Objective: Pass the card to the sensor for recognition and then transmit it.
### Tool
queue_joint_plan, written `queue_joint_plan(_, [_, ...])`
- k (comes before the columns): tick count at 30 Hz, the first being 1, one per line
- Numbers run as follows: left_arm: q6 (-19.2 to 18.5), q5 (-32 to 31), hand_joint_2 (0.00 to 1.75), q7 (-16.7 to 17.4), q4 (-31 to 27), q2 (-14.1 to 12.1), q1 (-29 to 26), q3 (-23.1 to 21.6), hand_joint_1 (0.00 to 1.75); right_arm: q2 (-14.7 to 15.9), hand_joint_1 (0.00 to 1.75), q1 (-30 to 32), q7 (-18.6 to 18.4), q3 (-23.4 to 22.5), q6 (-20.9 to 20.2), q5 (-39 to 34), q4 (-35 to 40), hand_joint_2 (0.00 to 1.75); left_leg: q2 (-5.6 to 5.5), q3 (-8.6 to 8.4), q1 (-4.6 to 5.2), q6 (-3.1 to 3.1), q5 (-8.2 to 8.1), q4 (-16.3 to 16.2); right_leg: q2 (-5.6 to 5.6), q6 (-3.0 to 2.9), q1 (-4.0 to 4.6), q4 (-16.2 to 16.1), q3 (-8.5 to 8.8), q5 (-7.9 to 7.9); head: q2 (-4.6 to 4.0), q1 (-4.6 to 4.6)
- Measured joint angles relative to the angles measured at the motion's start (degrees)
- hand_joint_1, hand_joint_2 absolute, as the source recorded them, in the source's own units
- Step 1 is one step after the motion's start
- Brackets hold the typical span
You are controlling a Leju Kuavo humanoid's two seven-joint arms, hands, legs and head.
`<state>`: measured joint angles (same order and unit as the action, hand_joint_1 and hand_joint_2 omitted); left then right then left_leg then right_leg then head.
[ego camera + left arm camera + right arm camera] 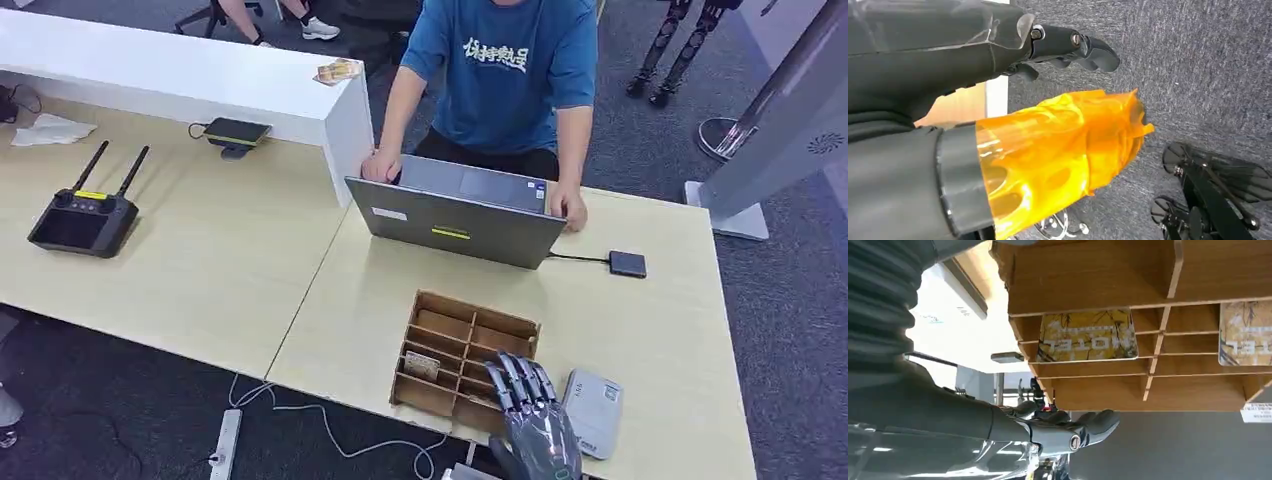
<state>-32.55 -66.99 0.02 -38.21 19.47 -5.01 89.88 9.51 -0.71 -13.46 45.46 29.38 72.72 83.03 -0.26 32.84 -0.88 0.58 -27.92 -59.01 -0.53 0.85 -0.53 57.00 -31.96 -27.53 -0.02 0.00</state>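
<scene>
Two cards show in the right wrist view, each standing in its own compartment of the wooden divider tray (470, 340): one card (1088, 336) in a nearer slot and a second card (1245, 332) one slot along. From the head view, a card (421, 366) rests in a slot on the tray's left side. The right robot hand (525, 400) hovers over the tray's near right corner, fingers spread and holding nothing.

I judge the card to be light, thin and stiff, with a glossy printed face that will slip under smooth fingertips. Standing in its slot, it offers its top edge from above; the sensible hold is a pinch across an exposed edge. Too hard a squeeze might flex it, though it is unlikely to break.

Just right of the tray lies a grey device (592, 411), possibly the sensor, though I cannot tell for sure.

The left robot hand (1073, 47) hangs over the carpet away from the bench, fingers loosely extended and empty.
</scene>
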Motion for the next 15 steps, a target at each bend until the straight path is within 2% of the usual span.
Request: queue_joint_plan(15, [0.5, 1.0, 0.00, 0.0, 0.0, 0.0, 0.0, 0.0, 0.00, 0.4, 0.00, 0.1, 1.0, 0.0, -1.9, -4.7, 1.6, 1.75, 0.01, -0.01, -0.01, 0.01, 0.00, 0.0, 0.01, 0.00, 0.00, 0.0, -0.01, 0.00, 0.00, -0.02])
